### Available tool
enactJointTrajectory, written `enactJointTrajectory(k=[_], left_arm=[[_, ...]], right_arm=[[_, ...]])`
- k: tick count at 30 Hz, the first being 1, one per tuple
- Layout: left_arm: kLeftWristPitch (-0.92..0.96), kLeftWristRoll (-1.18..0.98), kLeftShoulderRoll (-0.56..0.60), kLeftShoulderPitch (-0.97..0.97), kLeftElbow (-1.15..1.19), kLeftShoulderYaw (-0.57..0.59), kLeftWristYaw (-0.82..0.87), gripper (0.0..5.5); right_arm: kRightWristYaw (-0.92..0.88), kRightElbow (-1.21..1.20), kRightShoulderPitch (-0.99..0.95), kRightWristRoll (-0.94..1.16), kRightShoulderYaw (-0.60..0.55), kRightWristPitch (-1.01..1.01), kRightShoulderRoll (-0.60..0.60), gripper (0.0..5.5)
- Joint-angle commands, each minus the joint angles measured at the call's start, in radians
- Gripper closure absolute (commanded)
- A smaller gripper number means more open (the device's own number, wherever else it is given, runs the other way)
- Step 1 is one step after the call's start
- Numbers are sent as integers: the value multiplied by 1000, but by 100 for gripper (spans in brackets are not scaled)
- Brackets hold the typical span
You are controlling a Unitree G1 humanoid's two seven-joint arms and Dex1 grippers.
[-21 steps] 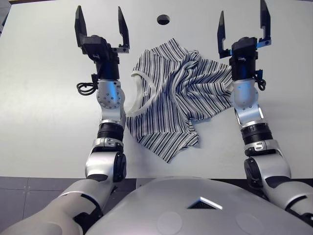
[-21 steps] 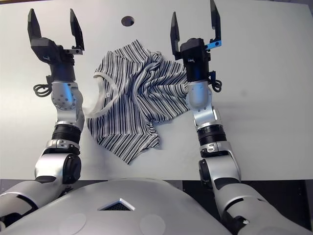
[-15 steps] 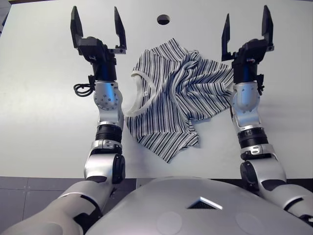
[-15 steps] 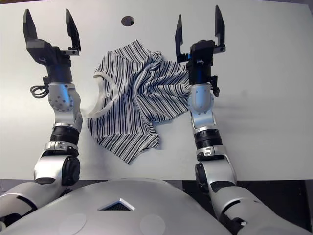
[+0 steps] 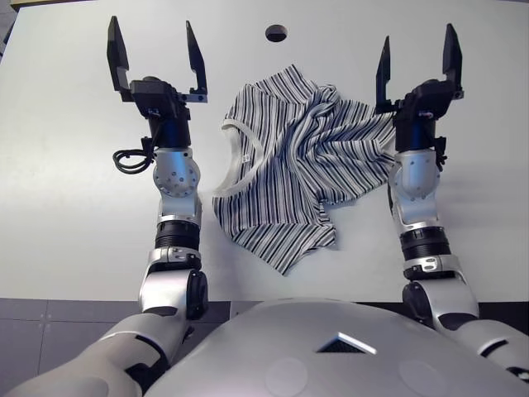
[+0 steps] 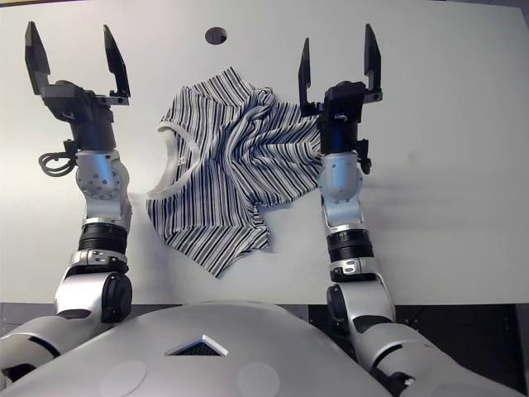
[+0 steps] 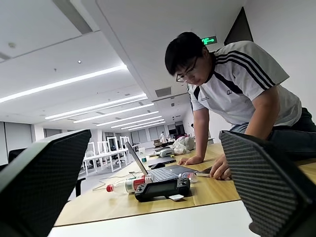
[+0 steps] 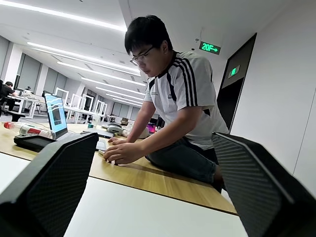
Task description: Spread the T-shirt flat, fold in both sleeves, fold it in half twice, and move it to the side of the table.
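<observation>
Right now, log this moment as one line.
T-shirt: crumpled, unfolded | left gripper: open, empty, left of T-shirt | right gripper: open, empty, at T-shirt's right edge | step: spreading not yet done

A round dark hole [image 5: 276,33] is cut in the white table [image 5: 66,215] near its far edge. Beyond it stands a wooden desk [image 7: 123,200] with an open laptop [image 7: 159,171], a black handheld controller [image 7: 163,188] and, just beside that, a bottle [image 7: 129,185] lying on its side. A green exit sign [image 8: 210,48] glows above a dark doorway [image 8: 237,94], and light strips [image 7: 64,84] line the ceiling.
</observation>
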Motion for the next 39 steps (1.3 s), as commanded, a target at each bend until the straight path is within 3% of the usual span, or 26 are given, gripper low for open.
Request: enactJointTrajectory(k=[1, 24, 26, 30, 33, 36, 39], left_arm=[[11, 43, 6, 21, -30, -2, 35, 69], [74, 17, -17, 36, -35, -49, 16, 69], [69, 17, -20, 41, -34, -50, 18, 94], [62, -8, -29, 38, -35, -41, 17, 94], [64, 75, 13, 25, -38, -58, 29, 94], [91, 302, 140, -77, 5, -167, -9, 94], [119, 574, 251, -242, 153, -370, -64, 94]], right_arm=[[-15, -37, 28, -24, -28, 19, -20, 126], [5, -68, 50, -67, 10, 19, 10, 126], [6, -62, 46, -69, 10, 16, 9, 130], [4, -55, 42, -71, 5, 12, 4, 130], [-7, -57, 39, -103, 7, 8, -10, 130], [20, -80, 45, -146, 17, -6, -59, 130], [106, -183, 64, -106, 30, -14, -117, 130]])
